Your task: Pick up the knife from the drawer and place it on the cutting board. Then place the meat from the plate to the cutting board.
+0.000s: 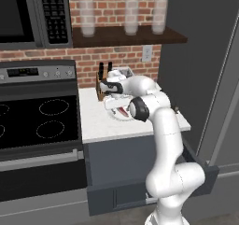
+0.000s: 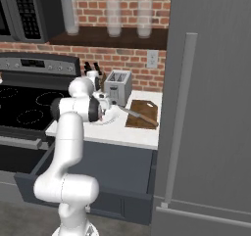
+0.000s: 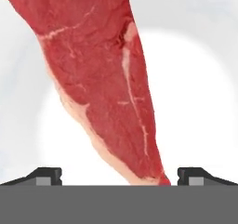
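Observation:
The meat, a red strip with a pale edge, lies on the white plate. My gripper hangs open just above it. The strip's narrow end sits between the fingertips, closer to the right one. In the left base view the hand is low over the plate, where a bit of the meat shows. The knife rests on the dark brown cutting board, right of the plate. Below the counter the drawer stands pulled out.
A knife block and a toaster stand at the back of the counter by the brick wall. The stove is to the left and the tall grey fridge to the right. The open drawer juts out toward the base.

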{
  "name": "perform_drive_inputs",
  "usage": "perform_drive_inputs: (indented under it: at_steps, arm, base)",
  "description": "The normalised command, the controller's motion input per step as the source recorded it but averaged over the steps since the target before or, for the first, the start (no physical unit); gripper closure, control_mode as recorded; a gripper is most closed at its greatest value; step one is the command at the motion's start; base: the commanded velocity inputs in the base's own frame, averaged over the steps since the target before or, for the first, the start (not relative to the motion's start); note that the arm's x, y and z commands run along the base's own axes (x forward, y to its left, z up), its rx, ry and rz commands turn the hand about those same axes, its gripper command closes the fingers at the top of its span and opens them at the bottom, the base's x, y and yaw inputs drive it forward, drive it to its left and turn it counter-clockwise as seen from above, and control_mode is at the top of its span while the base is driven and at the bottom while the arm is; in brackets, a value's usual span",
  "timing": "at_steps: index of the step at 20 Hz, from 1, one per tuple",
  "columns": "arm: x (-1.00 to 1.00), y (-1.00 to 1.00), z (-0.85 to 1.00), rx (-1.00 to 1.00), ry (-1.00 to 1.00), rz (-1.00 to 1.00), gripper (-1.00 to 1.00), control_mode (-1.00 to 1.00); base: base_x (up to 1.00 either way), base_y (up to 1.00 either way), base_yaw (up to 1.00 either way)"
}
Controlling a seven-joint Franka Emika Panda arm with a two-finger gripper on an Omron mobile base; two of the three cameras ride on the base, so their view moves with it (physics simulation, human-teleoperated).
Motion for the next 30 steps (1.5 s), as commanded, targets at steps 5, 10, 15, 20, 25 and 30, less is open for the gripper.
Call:
perform_drive_inputs:
  at_steps: [5,10,15,20,25,30]
  arm:
    - [0.0,-0.14,0.0,0.03,0.0,0.0,-1.0,-1.0]
    - [0.0,0.0,-0.43,0.0,0.0,0.0,-1.0,-1.0]
    - [0.0,0.05,-0.5,0.0,0.0,0.0,1.0,-1.0]
    - [0.0,0.01,-0.4,0.0,0.0,0.0,1.0,-1.0]
    - [0.0,0.0,-0.09,0.0,0.0,0.0,1.0,-1.0]
    - [-0.06,0.0,-0.12,0.0,0.0,0.0,1.0,-1.0]
  base:
    - [0.0,0.0,0.0]
    - [0.0,0.0,0.0]
    - [0.0,0.0,0.0]
    - [0.0,0.0,0.0]
    - [0.0,0.0,0.0]
    - [0.0,0.0,0.0]
